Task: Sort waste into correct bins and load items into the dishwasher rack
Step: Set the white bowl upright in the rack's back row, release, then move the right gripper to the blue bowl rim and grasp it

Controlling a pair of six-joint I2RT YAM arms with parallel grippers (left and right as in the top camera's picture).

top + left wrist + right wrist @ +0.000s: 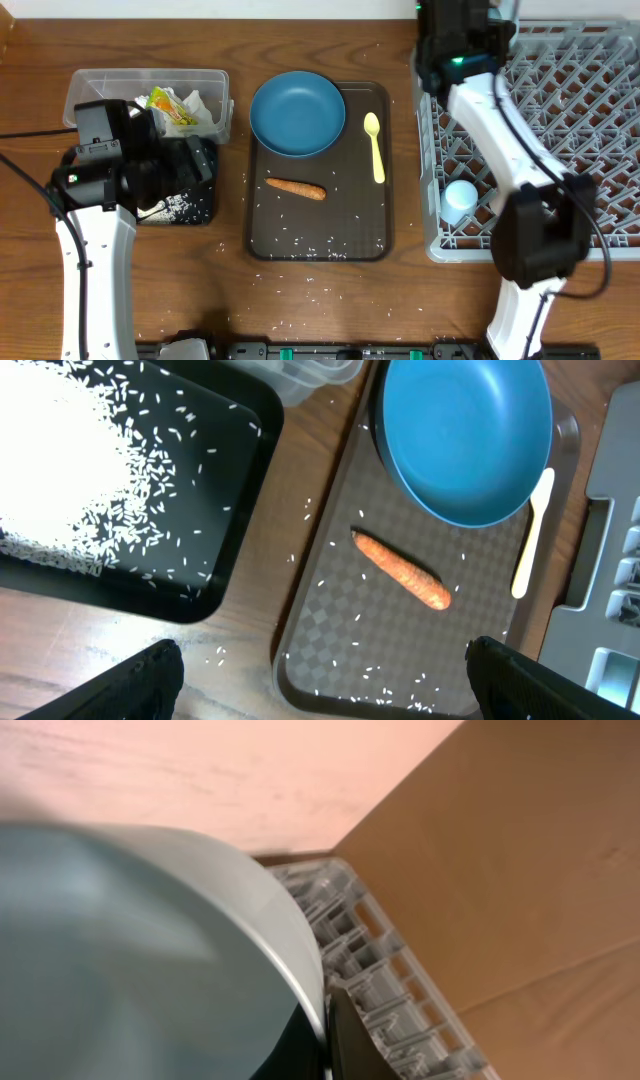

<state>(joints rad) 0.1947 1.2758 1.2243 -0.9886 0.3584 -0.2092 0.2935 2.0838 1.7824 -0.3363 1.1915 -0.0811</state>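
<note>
My right gripper (326, 1032) is shut on the rim of the small light blue bowl with white inside (130, 950), over the far left corner of the grey dishwasher rack (600, 90); in the overhead view the arm (460, 45) hides the bowl. A light blue cup (460, 200) lies in the rack. My left gripper (330, 690) is open and empty, between the black tray (200, 600) holding rice (60, 470) and the brown tray. On it lie the carrot (296, 188), blue bowl (297, 112) and yellow spoon (375, 148). The clear tub (90, 85) holds paper and a wrapper (172, 108). The pink cup is out of view.
The dark brown serving tray (350, 230) lies mid-table with loose rice grains (320, 245) along its near end. More grains are scattered on the wooden table (300, 300) around it. A cardboard wall (520, 870) stands behind the rack.
</note>
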